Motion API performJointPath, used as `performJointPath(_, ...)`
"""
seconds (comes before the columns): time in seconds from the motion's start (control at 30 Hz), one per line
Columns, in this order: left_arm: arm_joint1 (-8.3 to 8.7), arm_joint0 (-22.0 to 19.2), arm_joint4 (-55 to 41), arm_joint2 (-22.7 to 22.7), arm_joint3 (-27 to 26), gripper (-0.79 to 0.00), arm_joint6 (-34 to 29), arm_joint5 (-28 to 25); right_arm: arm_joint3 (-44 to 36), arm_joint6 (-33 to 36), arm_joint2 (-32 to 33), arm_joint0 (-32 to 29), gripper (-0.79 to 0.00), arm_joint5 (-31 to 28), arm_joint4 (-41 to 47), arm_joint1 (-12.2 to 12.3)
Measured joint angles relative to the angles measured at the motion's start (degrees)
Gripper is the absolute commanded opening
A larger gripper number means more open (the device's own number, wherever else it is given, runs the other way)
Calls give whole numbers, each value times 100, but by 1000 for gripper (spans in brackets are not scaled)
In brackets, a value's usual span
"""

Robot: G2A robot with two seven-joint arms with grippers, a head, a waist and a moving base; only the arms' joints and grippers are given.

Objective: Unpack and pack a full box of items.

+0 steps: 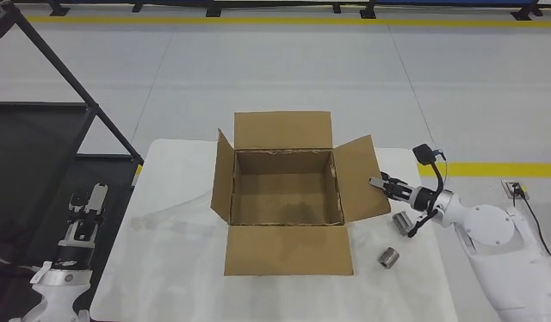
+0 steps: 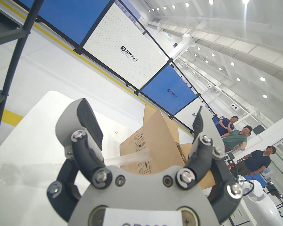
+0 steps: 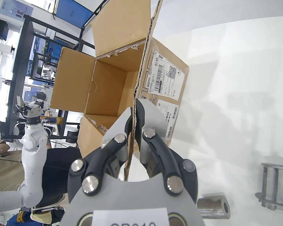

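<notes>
An open cardboard box (image 1: 288,250) stands in the middle of the white table (image 1: 181,270), all its flaps spread and nothing visible inside. My right gripper (image 1: 378,183) is shut on the outer edge of the box's right flap (image 1: 362,177); in the right wrist view the right gripper (image 3: 134,110) pinches the flap's edge (image 3: 141,71) between both pads. My left gripper (image 1: 89,199) is held off the table's left edge, and the left wrist view shows the left gripper (image 2: 142,109) open and empty, facing the box (image 2: 153,142).
Two metal parts lie on the table right of the box: a small cylinder (image 1: 389,257) (image 3: 213,209) and a ribbed sleeve (image 1: 403,223) (image 3: 276,187). A clear plastic piece (image 2: 26,175) lies on the table's left part. A black rack (image 1: 52,150) stands at the left.
</notes>
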Motion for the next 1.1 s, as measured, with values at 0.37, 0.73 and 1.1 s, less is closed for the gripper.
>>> performJointPath(0.37,0,0,0,0,0,0,0,0,-285,-105,-132,-116,-705,-28,-197,7)
performJointPath(0.73,0,0,0,0,0,0,0,0,-1124,-887,385,-862,0,-335,-486,108)
performJointPath(1.1,0,0,0,0,0,0,0,0,-3463,-2269,2179,-3634,0,-2335,-1163,251)
